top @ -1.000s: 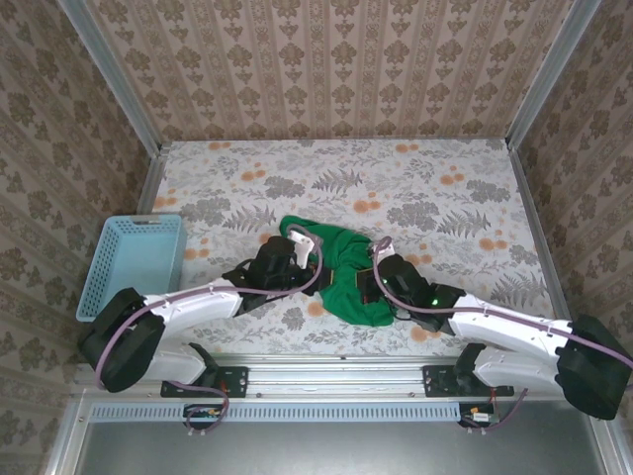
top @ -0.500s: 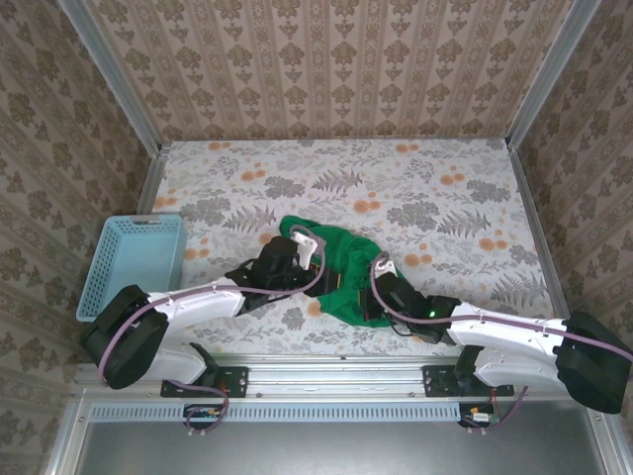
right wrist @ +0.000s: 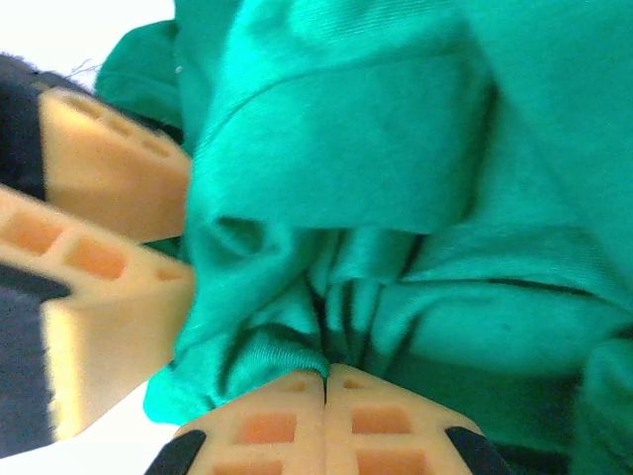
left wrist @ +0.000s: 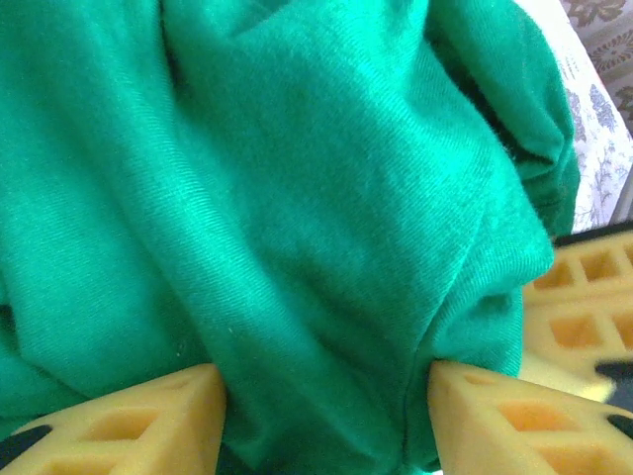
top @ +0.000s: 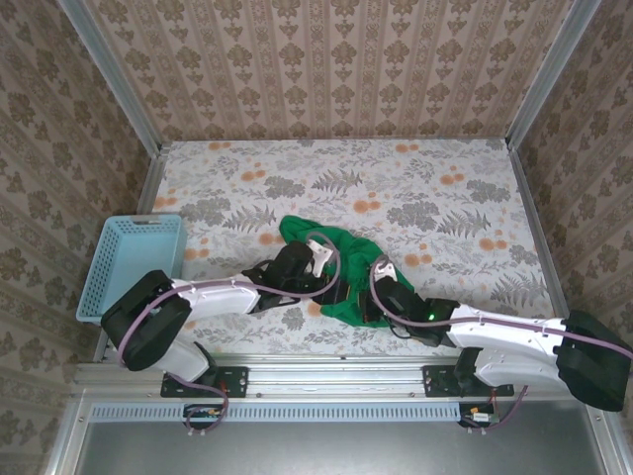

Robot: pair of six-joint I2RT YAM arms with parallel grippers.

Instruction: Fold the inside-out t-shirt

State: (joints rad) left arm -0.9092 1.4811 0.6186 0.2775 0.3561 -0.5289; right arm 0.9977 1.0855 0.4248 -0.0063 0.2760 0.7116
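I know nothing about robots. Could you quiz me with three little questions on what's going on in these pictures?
1. True or false: the green t-shirt lies flat and neatly folded.
2. Which one is pinched shut on the cloth? A: left gripper. B: right gripper.
3. Fill in: the basket beside the left arm is light ____.

Key: 1 false, it is bunched up. 2 B. 3 blue.

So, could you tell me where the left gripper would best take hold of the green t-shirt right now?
Probably the ridge of the t-shirt standing between the fingers of the open left gripper: the cloth is bunched, with no flat hem showing, and that fold sits right between them. Come straight on from the left, clear of the fold pinched by the shut right gripper.
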